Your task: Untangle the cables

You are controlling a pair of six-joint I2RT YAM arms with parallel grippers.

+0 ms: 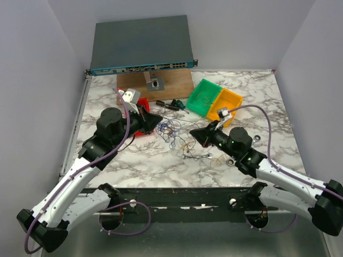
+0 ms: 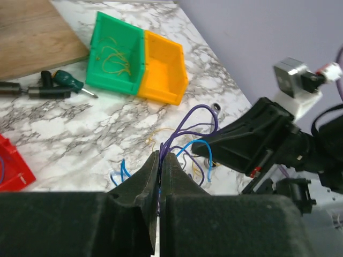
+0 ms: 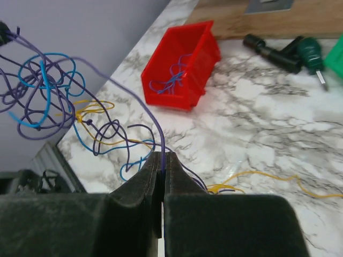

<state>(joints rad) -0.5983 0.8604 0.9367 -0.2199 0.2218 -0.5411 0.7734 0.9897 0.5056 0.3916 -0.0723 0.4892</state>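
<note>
Over the bench (image 1: 134, 160), left claw (image 2: 160, 158) pinched tight on purple strands of the cables (image 1: 172, 131). Right claw (image 3: 162, 157) clamped on one purple strand. Purple, blue and yellow tangle strung between both claws. Red bin (image 3: 179, 69) near left claw, green bin (image 2: 115, 53) touching orange bin (image 2: 163, 67) farther back.

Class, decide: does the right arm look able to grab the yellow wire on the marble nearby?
Probably not yet: the yellow wire lies unobstructed, but the right tool is shut on a purple cable.
</note>
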